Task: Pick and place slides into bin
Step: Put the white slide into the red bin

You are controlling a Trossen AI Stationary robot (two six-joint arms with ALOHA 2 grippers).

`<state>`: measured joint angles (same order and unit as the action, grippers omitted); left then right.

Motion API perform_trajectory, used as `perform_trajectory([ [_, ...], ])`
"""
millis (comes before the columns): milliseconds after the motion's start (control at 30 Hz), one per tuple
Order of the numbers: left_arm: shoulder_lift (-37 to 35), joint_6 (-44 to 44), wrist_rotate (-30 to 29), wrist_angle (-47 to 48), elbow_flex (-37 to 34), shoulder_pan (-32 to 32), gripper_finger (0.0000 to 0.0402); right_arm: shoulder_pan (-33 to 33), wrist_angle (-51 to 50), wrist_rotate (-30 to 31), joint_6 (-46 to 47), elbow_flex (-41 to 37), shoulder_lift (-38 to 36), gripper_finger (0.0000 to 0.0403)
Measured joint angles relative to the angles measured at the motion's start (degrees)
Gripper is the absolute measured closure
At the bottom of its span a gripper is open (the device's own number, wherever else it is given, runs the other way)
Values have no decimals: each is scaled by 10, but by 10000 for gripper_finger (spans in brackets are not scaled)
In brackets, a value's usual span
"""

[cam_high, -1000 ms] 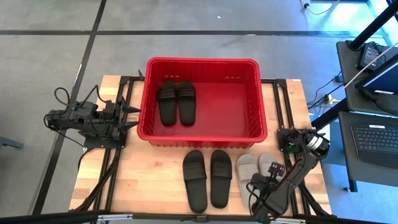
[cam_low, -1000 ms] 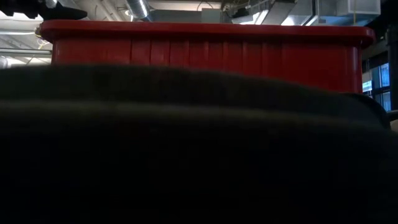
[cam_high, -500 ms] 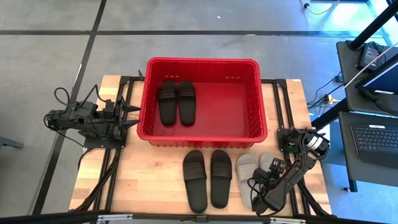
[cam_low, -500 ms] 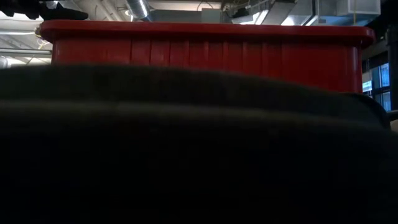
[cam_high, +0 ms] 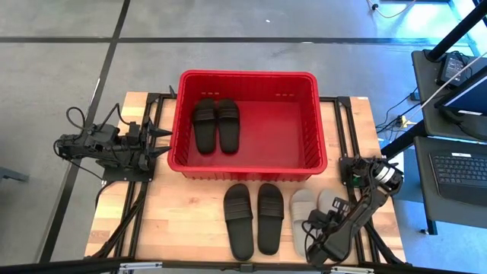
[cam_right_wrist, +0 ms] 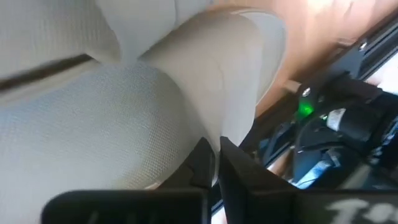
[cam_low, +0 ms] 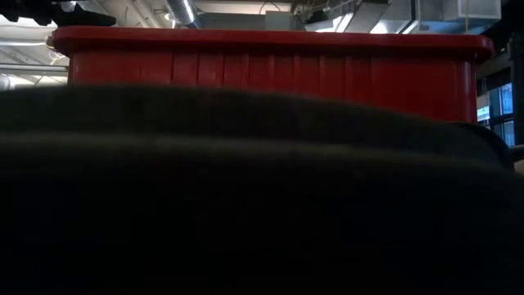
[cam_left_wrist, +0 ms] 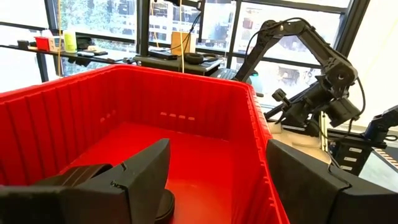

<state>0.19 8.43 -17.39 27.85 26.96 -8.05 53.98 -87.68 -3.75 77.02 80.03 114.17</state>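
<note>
two dark jointed arms (cam_high: pixel 103 146) with looped black cables; wedge-shaped black fingers (cam_left_wrist: pixel 134 180); green light by the right base

You look level across the table and most of your picture is blocked by a dark, blurred mass (cam_low: pixel 246 197) right against the lens; it fills the lower two thirds from edge to edge, its top edge arching gently and dropping away at the right. You cannot tell what it is from here. Above it stands the bin (cam_low: pixel 270 70), red, its ribbed side wall facing you and its thick rim running almost the full width. At the top left corner, a dark pointed arm part (cam_low: pixel 70 14) sits just above the rim. Behind the bin you see ceiling pipes (cam_low: pixel 184 11) and bright windows.
</note>
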Motion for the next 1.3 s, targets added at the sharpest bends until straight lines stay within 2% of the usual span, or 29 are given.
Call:
perform_trajectory([
  [200, 0, 0, 0, 0, 0, 0, 141, 0, -22, -6, 39, 67, 0, 391],
  [467, 0, 0, -1, 0, 0, 0, 141, 0, -24, -25, 68, 115, -9, 391],
  [667, 0, 0, -1, 0, 0, 0, 141, 0, -24, -25, 74, 190, -9, 391],
  [800, 0, 0, -1, 0, 0, 0, 141, 0, -23, -18, 118, 245, -10, 391],
  [967, 0, 0, -1, 0, 0, 0, 141, 0, -23, 36, 158, 304, -10, 391],
  [1167, 0, 0, -1, 0, 0, 0, 141, -11, -24, 121, 141, 377, -10, 391],
  [1300, 0, 0, -1, 0, 0, 0, 141, -26, -24, 223, 89, 435, -10, 391],
])
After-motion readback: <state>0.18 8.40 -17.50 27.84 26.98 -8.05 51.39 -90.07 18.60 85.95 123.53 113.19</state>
